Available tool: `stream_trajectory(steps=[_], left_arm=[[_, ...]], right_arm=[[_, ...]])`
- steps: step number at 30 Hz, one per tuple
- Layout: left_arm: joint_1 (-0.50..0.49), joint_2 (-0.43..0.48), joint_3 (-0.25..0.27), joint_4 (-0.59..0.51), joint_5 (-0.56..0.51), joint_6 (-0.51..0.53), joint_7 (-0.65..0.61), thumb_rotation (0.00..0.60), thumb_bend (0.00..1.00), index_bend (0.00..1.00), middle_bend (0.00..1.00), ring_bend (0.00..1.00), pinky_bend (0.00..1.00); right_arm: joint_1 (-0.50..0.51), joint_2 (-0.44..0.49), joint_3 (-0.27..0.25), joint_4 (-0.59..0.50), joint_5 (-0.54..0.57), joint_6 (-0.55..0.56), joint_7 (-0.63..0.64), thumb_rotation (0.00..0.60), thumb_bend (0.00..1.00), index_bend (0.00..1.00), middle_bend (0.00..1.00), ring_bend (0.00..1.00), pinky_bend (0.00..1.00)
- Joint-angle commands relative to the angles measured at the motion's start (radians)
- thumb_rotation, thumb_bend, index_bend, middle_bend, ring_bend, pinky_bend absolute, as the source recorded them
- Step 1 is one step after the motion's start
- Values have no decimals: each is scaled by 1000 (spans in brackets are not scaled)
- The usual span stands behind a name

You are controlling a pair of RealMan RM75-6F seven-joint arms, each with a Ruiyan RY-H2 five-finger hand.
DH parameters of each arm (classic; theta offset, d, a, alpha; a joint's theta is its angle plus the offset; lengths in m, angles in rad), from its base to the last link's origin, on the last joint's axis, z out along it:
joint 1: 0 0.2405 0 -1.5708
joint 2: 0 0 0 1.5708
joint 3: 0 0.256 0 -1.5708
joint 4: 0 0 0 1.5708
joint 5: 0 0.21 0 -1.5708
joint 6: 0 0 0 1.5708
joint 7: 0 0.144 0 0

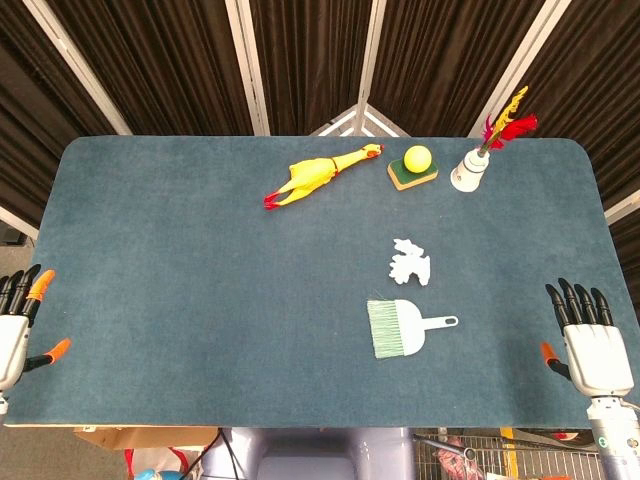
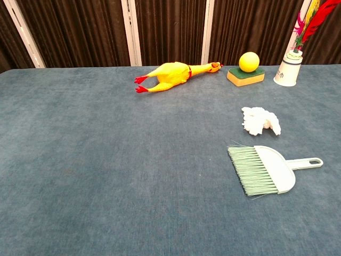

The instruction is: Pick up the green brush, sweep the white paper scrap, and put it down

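Observation:
The green brush [image 1: 402,328] [image 2: 266,168] lies flat on the blue table, pale green bristles to the left and its white handle pointing right. Just beyond it sits the crumpled white paper scrap [image 1: 410,262] [image 2: 260,120], apart from the brush. My right hand [image 1: 592,345] hovers above the table's right edge, fingers spread, holding nothing, well right of the brush. At the left edge my left hand [image 1: 18,325] is likewise open and empty. Neither hand shows in the chest view.
A yellow rubber chicken [image 1: 318,174] [image 2: 173,73] lies at the back centre. To its right a yellow ball sits on a green sponge [image 1: 413,168] [image 2: 245,71]. A white vase with red and yellow feathers [image 1: 470,168] [image 2: 287,69] stands at the back right.

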Motion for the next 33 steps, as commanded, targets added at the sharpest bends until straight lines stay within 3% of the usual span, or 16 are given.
stream_trajectory(steps=[1, 14, 17, 20, 22, 24, 27, 33], left_arm=[[0, -2, 0, 0, -1, 0, 4, 600, 9, 0, 0, 0, 0], [5, 1, -1, -3, -6, 4, 2, 600, 10, 0, 0, 0, 0], [6, 2, -3, -3, -5, 9, -5, 600, 10, 0, 0, 0, 0], [6, 0, -5, 0, 0, 16, -12, 600, 9, 0, 0, 0, 0], [5, -1, -6, 1, 1, 16, -12, 600, 10, 0, 0, 0, 0], [3, -3, -6, 4, 7, 16, -10, 600, 10, 0, 0, 0, 0], [3, -6, -5, 6, 9, 17, -8, 600, 10, 0, 0, 0, 0], [2, -2, -7, 9, 4, 15, -17, 600, 10, 0, 0, 0, 0]], right_arm=[[-2, 2, -1, -1, 0, 1, 5, 600, 342, 0, 0, 0, 11], [15, -5, 6, -13, -4, -16, 3, 600, 343, 0, 0, 0, 15], [28, -12, 8, -9, -6, -29, -23, 600, 342, 0, 35, 81, 125], [53, -21, 16, -13, -2, -59, -58, 600, 343, 0, 241, 322, 383], [73, -29, 21, -19, -4, -80, -82, 600, 342, 0, 536, 628, 596], [97, -44, 27, -22, -6, -105, -106, 600, 343, 0, 711, 797, 699], [126, -77, 27, -26, 10, -152, -141, 600, 343, 37, 812, 885, 755], [175, -150, 34, -3, 53, -223, -216, 600, 342, 189, 893, 957, 801]])
